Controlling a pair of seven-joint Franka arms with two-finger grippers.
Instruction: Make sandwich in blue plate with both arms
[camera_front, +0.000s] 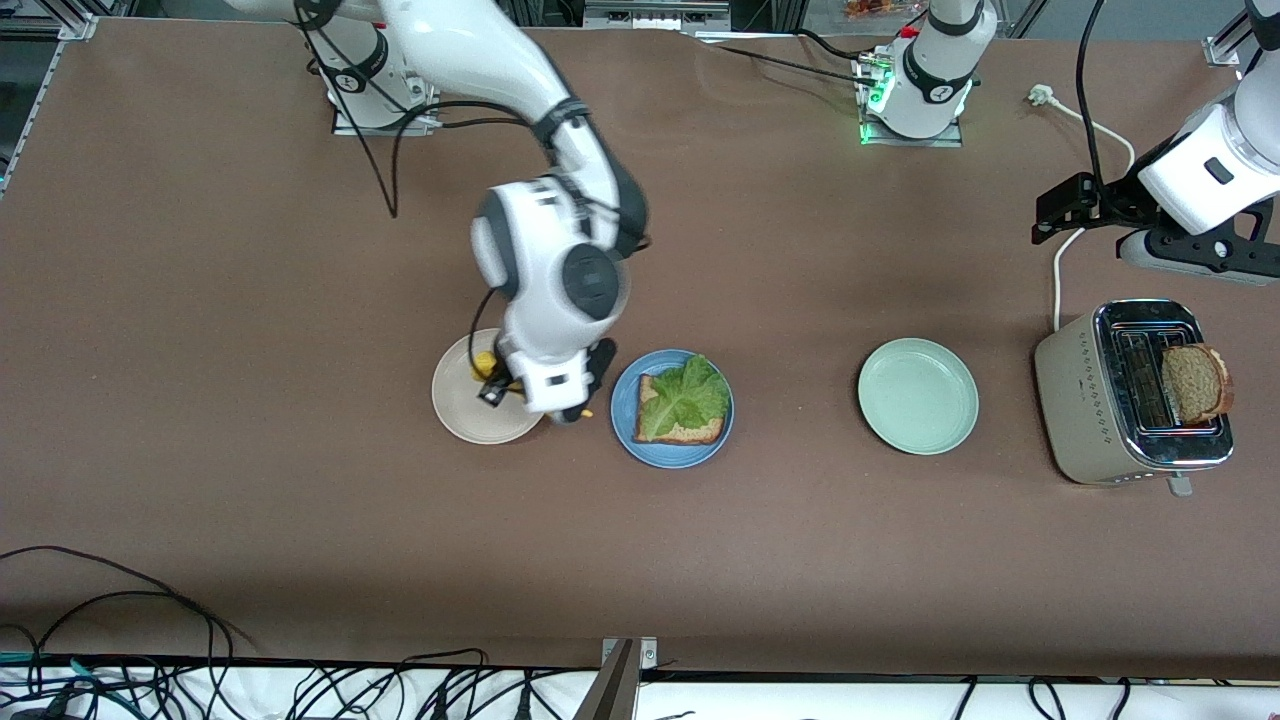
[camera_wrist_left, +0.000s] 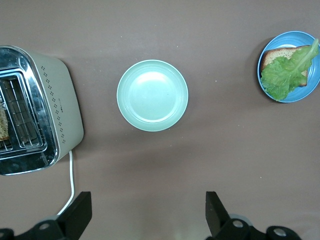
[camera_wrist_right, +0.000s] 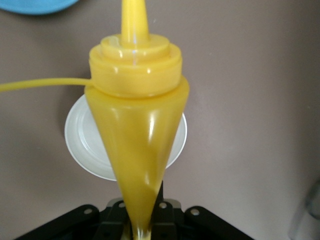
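The blue plate (camera_front: 628, 432) holds one slice of brown bread (camera_front: 690, 432) with a green lettuce leaf (camera_front: 683, 396) on top; it also shows in the left wrist view (camera_wrist_left: 315, 80). A second bread slice (camera_front: 1195, 383) stands in the toaster (camera_front: 1085, 410). My right gripper (camera_front: 560, 400) is well above the cream plate (camera_front: 470, 415), shut on a yellow squeeze bottle (camera_wrist_right: 137, 125) whose nozzle points toward the blue plate. My left gripper (camera_front: 1185, 255) waits open and empty, high over the toaster end of the table; its fingers (camera_wrist_left: 80, 212) are wide apart.
A pale mint-green plate (camera_front: 918, 396) lies between the blue plate and the toaster. The toaster's white cord (camera_front: 1058, 270) runs toward the left arm's base. Cables hang along the table edge nearest the front camera.
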